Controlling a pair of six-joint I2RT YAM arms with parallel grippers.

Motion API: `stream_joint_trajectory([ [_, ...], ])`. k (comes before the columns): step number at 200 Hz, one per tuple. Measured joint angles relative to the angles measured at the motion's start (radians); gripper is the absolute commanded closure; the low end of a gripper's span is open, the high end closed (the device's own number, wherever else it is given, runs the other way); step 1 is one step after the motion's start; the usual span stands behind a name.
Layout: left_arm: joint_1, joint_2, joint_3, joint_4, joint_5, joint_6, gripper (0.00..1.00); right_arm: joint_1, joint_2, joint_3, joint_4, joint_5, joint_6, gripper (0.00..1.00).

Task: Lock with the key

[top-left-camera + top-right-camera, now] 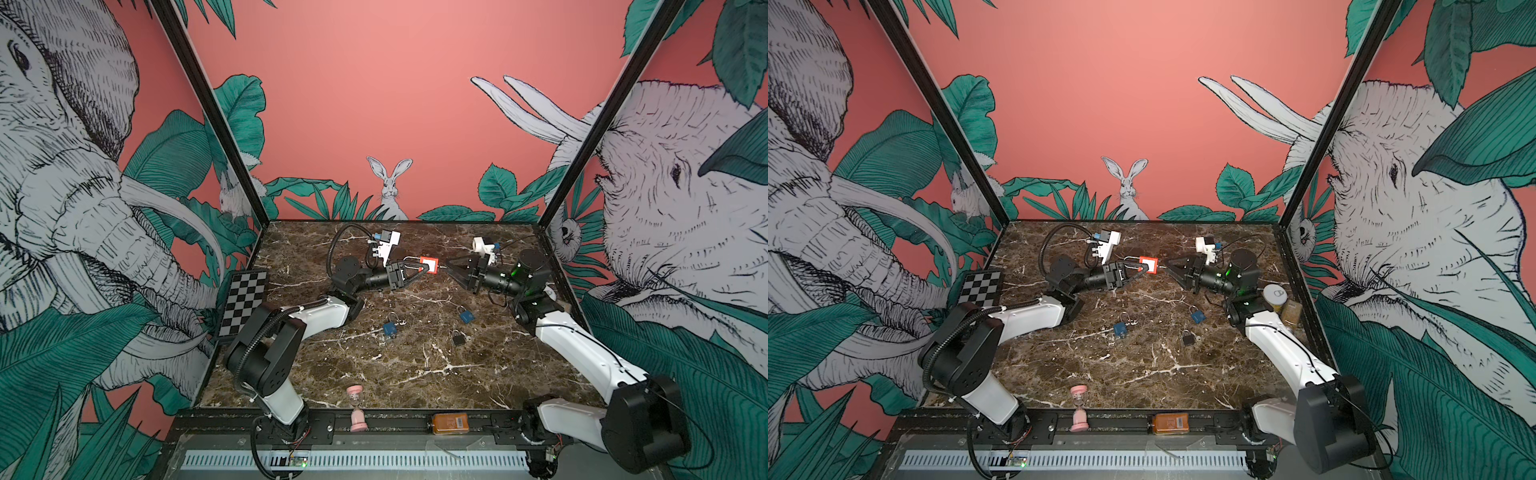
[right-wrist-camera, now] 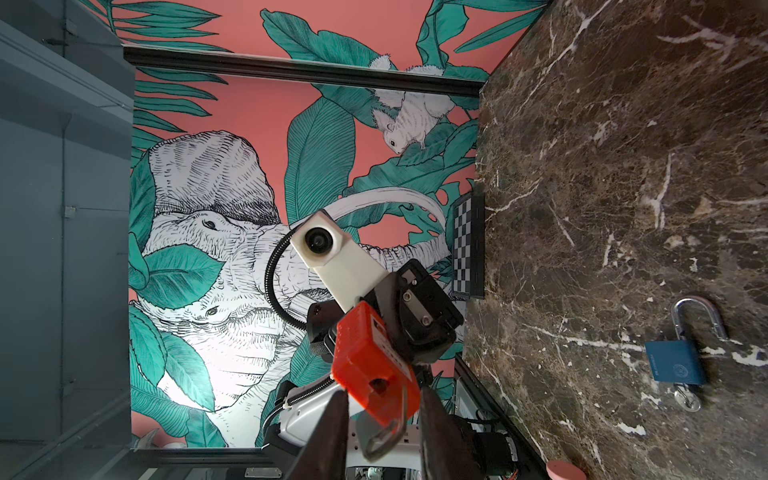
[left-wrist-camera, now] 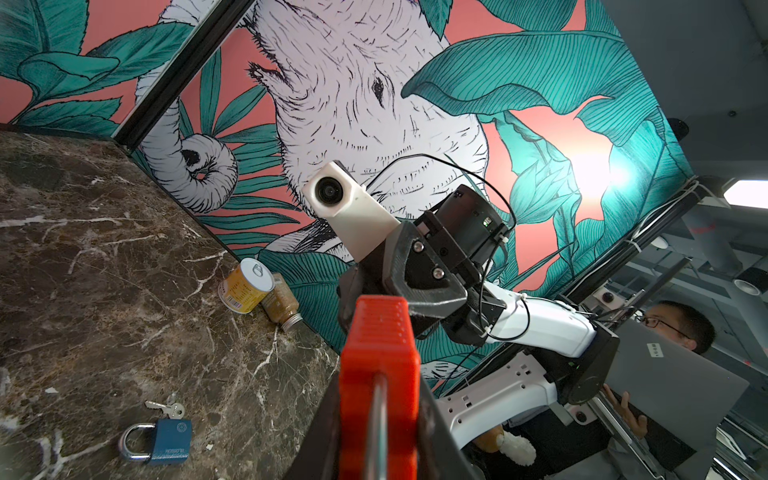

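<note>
A red padlock [image 1: 429, 265] [image 1: 1148, 264] hangs in the air above the back middle of the marble table [image 1: 415, 365]. My left gripper [image 1: 422, 270] [image 3: 378, 415] is shut on its body [image 3: 378, 374], and the silver shackle [image 1: 409, 259] points back toward that wrist. A key [image 2: 384, 436] sticks out of the lock's underside [image 2: 374, 365]. My right gripper [image 1: 448, 264] [image 1: 1168, 262] [image 2: 384, 399] faces the lock from the right. Its two fingers stand on either side of the key's head, with only a narrow gap showing on each side.
Two blue padlocks [image 1: 390, 328] [image 1: 467, 316] and a black one [image 1: 458, 337] lie mid-table. A pink hourglass [image 1: 356, 409] and an orange bottle [image 1: 450, 423] stand on the front rail. A checkerboard [image 1: 243, 301] leans at the left wall. A can [image 1: 1276, 296] and jar [image 1: 1291, 311] are by the right wall.
</note>
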Motion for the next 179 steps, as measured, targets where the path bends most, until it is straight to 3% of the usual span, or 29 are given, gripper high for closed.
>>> stream_joint_trajectory([
  [89, 0.0, 0.031, 0.032, -0.003, 0.011, -0.078, 1.0, 0.004, 0.002, -0.01, 0.026, -0.027, -0.068, 0.92],
  [115, 0.0, 0.038, 0.033, -0.003, 0.016, -0.122, 1.0, 0.003, 0.0, -0.006, -0.015, -0.029, -0.173, 1.0],
  [179, -0.003, 0.051, 0.047, 0.051, 0.04, -0.259, 1.0, 0.004, -0.071, 0.007, -0.128, -0.013, -0.432, 1.0],
])
